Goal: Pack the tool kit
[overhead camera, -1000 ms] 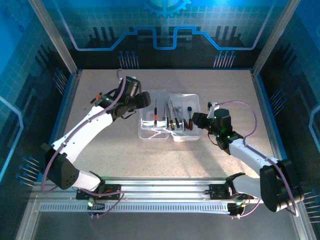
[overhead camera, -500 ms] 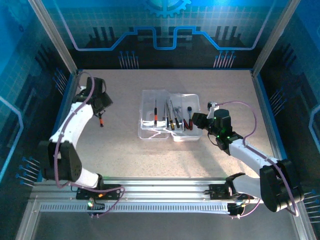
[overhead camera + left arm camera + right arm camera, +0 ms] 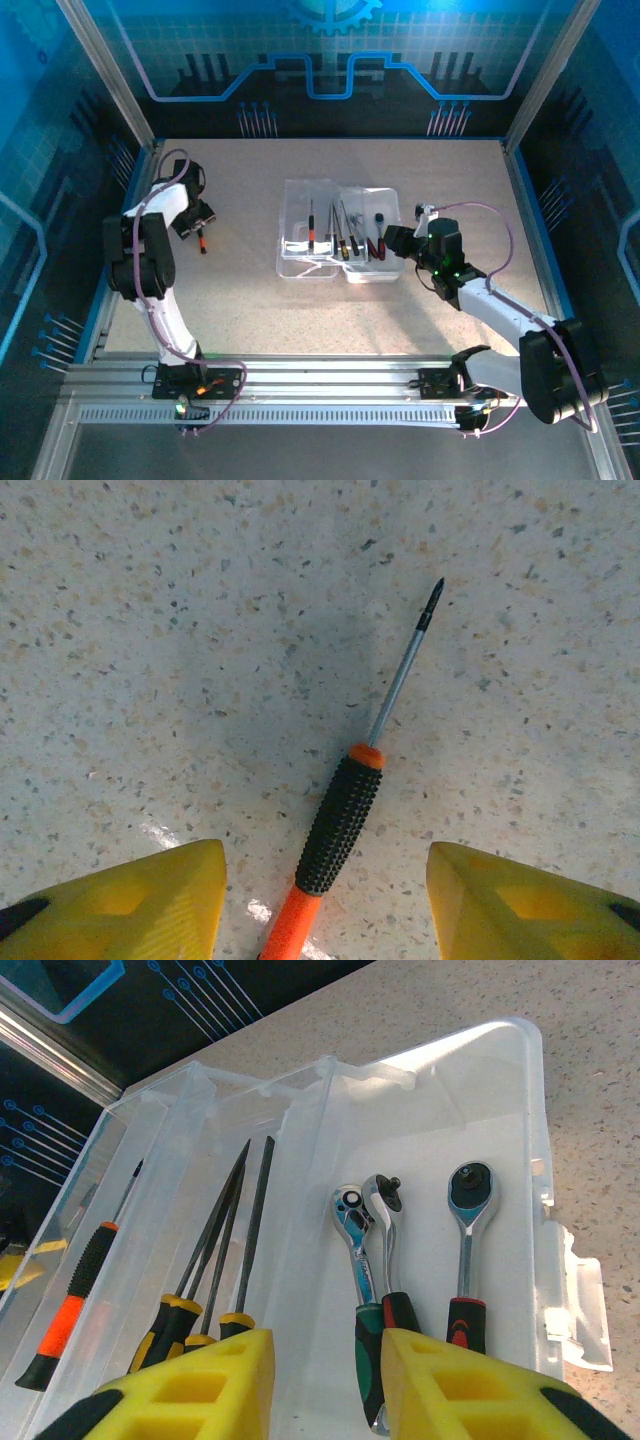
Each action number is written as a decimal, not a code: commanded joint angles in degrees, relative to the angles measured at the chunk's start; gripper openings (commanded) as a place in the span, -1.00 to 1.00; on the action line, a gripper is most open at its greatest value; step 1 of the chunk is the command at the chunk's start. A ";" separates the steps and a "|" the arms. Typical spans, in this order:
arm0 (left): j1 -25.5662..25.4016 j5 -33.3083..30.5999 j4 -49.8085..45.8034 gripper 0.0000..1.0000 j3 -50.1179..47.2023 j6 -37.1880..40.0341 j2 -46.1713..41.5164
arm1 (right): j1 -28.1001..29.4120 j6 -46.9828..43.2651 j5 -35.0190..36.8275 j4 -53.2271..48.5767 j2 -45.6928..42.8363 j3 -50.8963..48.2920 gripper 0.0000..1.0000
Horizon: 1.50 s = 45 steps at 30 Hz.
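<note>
Loose screwdriver on table, left gripper wide astride it; right gripper narrowly parted, empty, over case of ratchets.

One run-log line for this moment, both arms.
left gripper: open, straddling loose screwdriver on table | right gripper: at case, grip unclear | case: open, screwdrivers and ratchets inside
</note>
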 commanded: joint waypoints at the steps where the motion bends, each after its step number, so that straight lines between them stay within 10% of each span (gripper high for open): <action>1: 1.60 3.60 -1.18 0.11 1.21 1.03 2.24 | 0.74 -1.05 0.49 1.10 -0.35 -0.50 -0.31; 33: -9.75 13.13 2.02 -0.81 -2.75 2.40 2.74 | 0.74 -1.14 0.50 0.92 0.51 -0.23 -0.31; 45: -16.14 10.36 -3.02 -0.89 0.18 2.78 -14.98 | 1.07 -0.92 -2.85 3.80 1.61 -0.51 -0.30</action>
